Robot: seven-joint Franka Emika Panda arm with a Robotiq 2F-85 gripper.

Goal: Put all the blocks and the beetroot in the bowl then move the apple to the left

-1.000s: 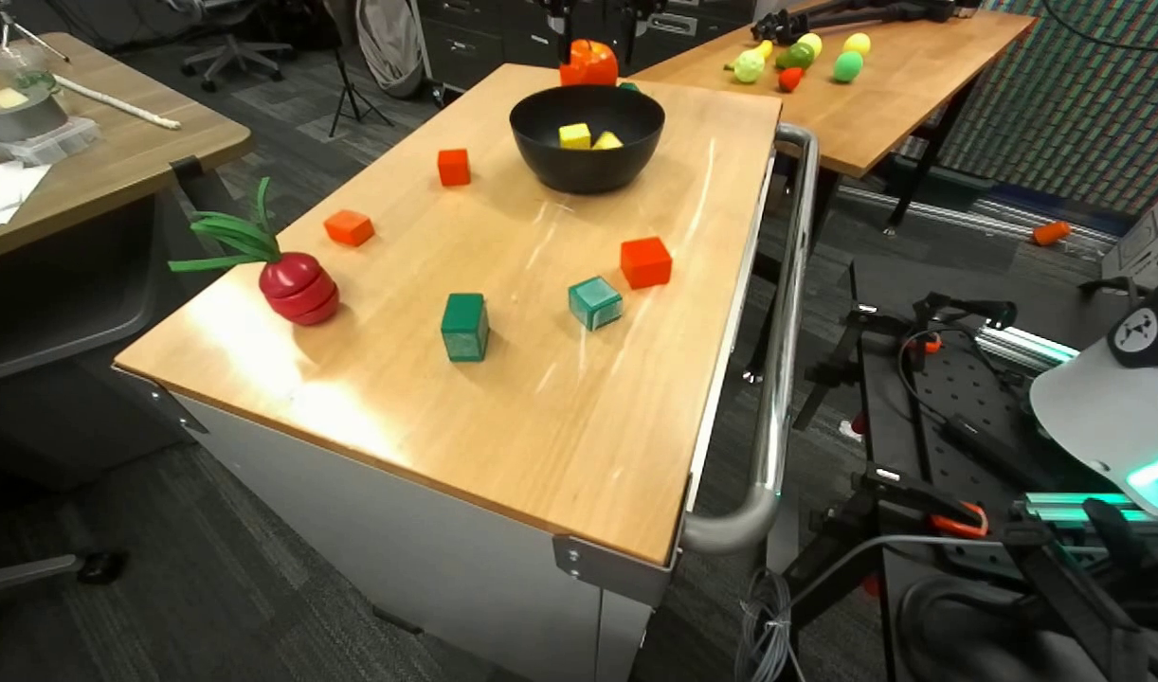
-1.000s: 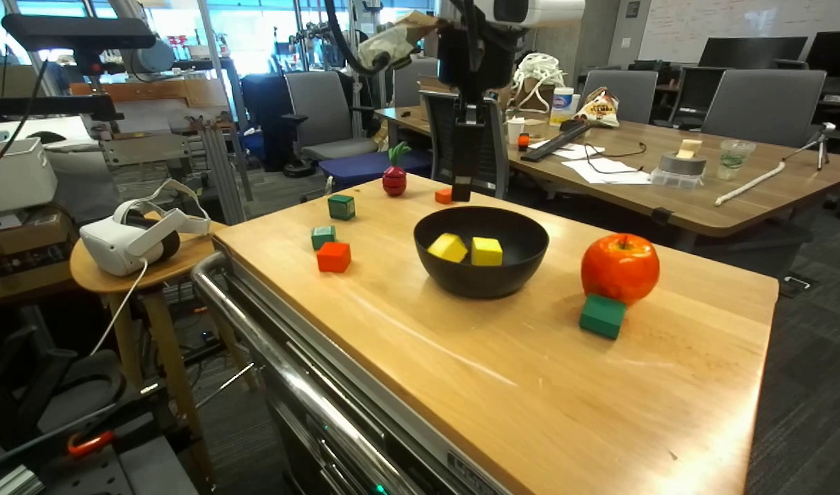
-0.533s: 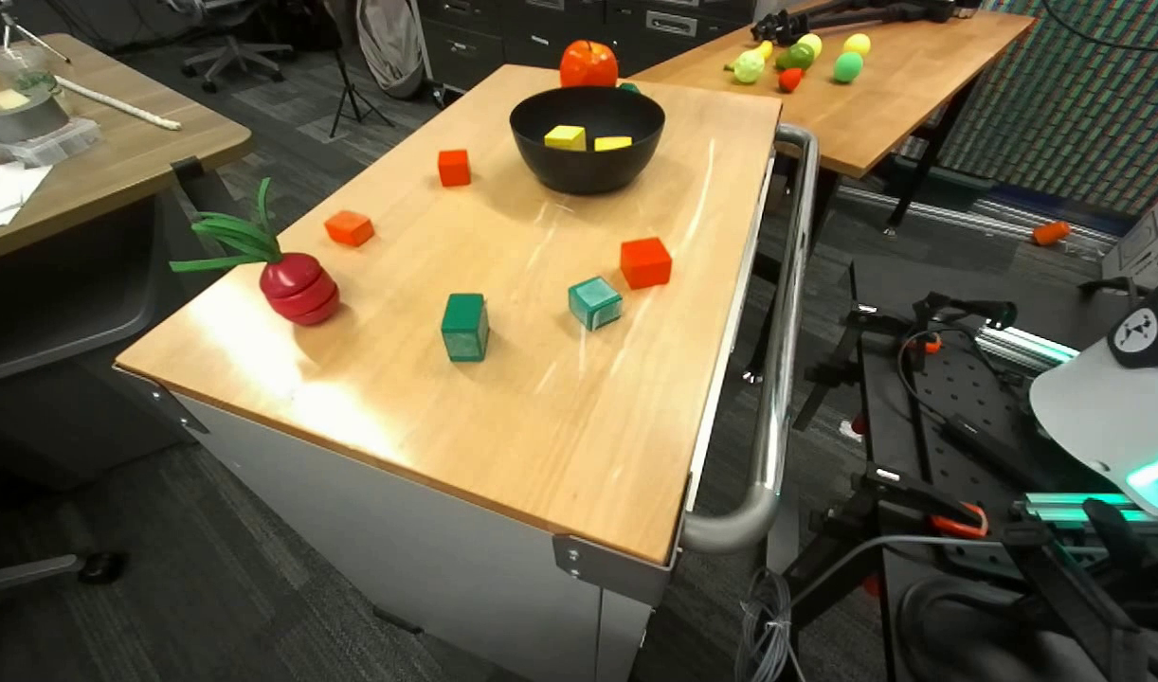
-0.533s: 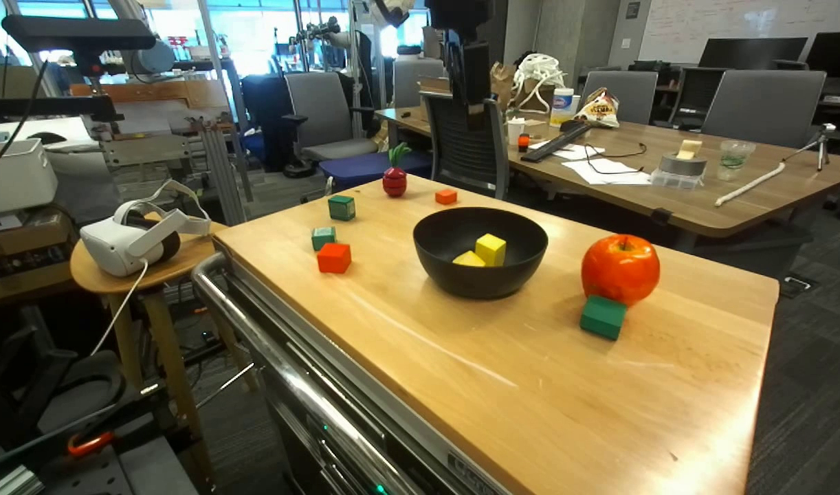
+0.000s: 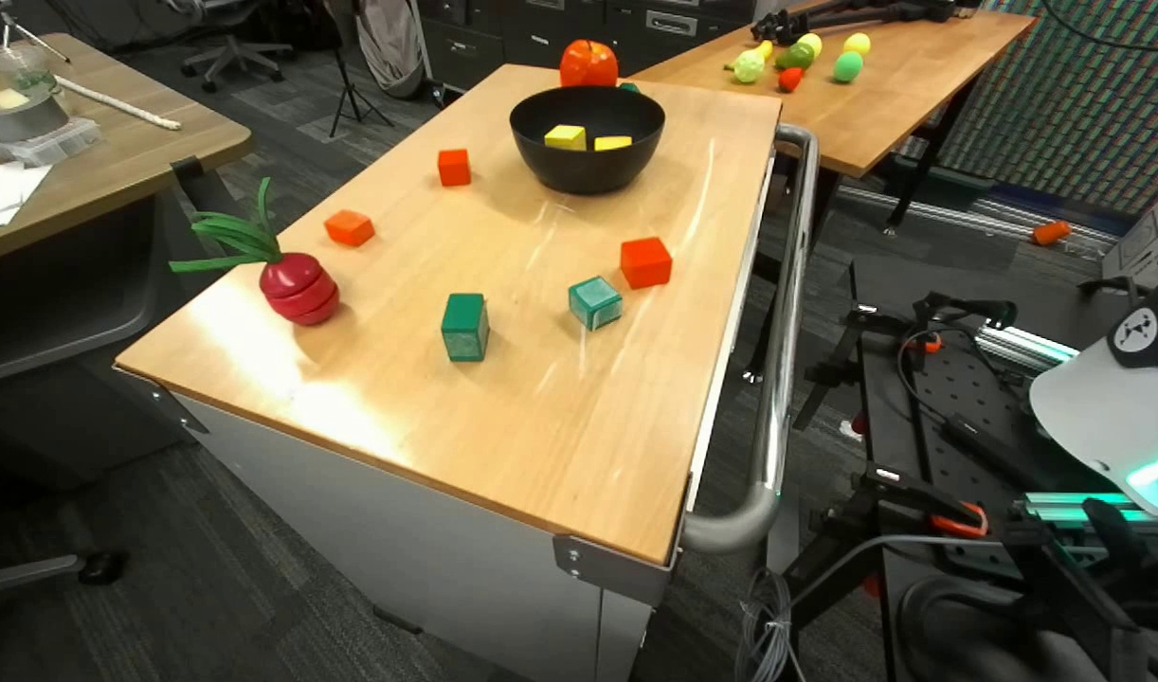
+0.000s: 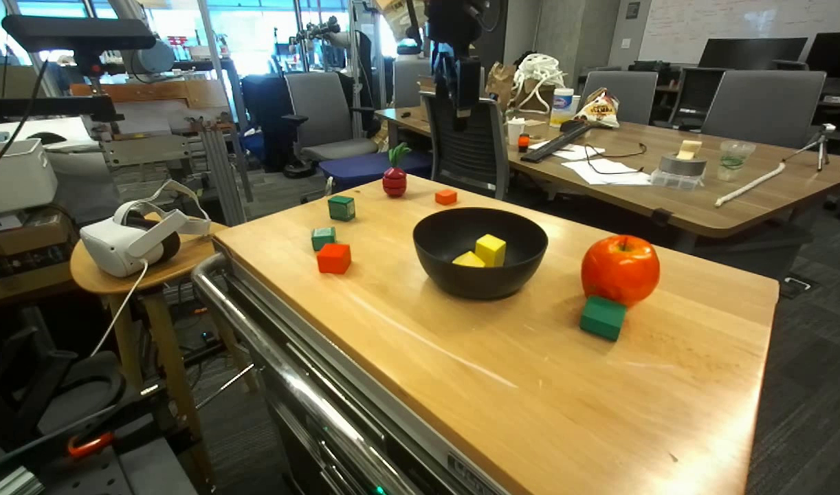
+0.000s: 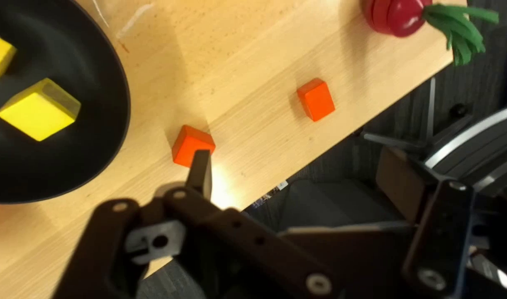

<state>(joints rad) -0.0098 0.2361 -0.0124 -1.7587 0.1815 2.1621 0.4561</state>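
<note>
Black bowl [image 6: 480, 283] serves as reference; two yellow blocks [image 6: 490, 250] lie inside it. Gripper [image 7: 300, 178] hangs well above bowl height, fingers spread wide, nothing between them. Outside: one red-orange block [image 7: 190, 143] near the bowl, another red-orange block [image 7: 316, 99] farther out, then the beetroot [image 5: 299, 292] well apart from it. Also apart from the bowl: two green blocks [image 5: 465, 328], a third red-orange block [image 5: 646, 262]. On the bowl's opposite side from the beetroot: apple [image 6: 621, 268] with a third green block [image 6: 603, 317] at its base, contact unclear.

Step, judged: probably picking the red-orange block nearest the bowl. In the wrist view the bowl-side finger [image 7: 201, 174] overlaps its corner, so shift bowlward until it centres between the fingers; otherwise a tip may land on top. It lies askew; rotate the wrist so the pads meet opposite faces squarely. Descend straight, keeping that finger clear of the bowl's rim. Lift above the rim before travelling; release low, beside the yellow blocks, to limit bouncing.
</note>
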